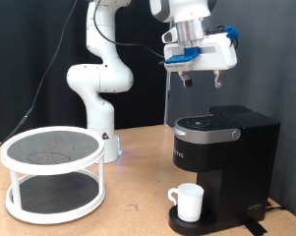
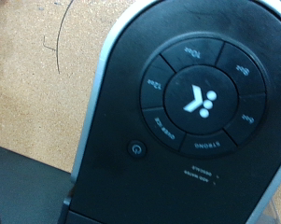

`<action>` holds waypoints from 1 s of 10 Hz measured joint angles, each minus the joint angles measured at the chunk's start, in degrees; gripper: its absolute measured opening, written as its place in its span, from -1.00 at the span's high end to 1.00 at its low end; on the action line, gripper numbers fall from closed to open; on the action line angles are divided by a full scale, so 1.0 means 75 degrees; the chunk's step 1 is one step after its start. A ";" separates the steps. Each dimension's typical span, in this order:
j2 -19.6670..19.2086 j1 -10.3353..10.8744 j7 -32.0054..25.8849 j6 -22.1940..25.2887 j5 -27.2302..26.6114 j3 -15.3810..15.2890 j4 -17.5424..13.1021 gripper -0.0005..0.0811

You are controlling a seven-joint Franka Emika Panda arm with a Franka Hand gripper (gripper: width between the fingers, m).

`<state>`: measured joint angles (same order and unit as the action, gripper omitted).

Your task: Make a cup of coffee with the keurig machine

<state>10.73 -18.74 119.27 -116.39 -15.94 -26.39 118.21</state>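
Hovering high over the keurig machine [image 1: 224, 149], my gripper [image 1: 200, 79] points down, clear of its closed lid; its fingers are apart. I see the cup [image 1: 188, 202] on the drip base; a white rack [image 1: 53, 174] stands at nine o'clock.

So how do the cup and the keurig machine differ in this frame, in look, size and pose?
The cup is white and rounded; the keurig machine is matte black and boxy. The cup is far shorter, its rim well below the machine's closed lid. The cup has a side handle and an open top; the machine's top carries a ring of buttons. Both stand upright, the cup on the machine's drip base.
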 joint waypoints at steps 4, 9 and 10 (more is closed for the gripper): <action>-0.0262 0.0001 -0.0131 0.0128 0.0296 -0.0011 -0.0189 -0.53; -0.0340 0.0001 -0.0136 0.0189 0.0328 -0.0010 -0.0200 0.67; -0.0393 0.0001 -0.0135 0.0189 0.0374 -0.0010 -0.0203 0.67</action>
<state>7.79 -18.73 118.25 -114.97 -13.13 -26.47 116.68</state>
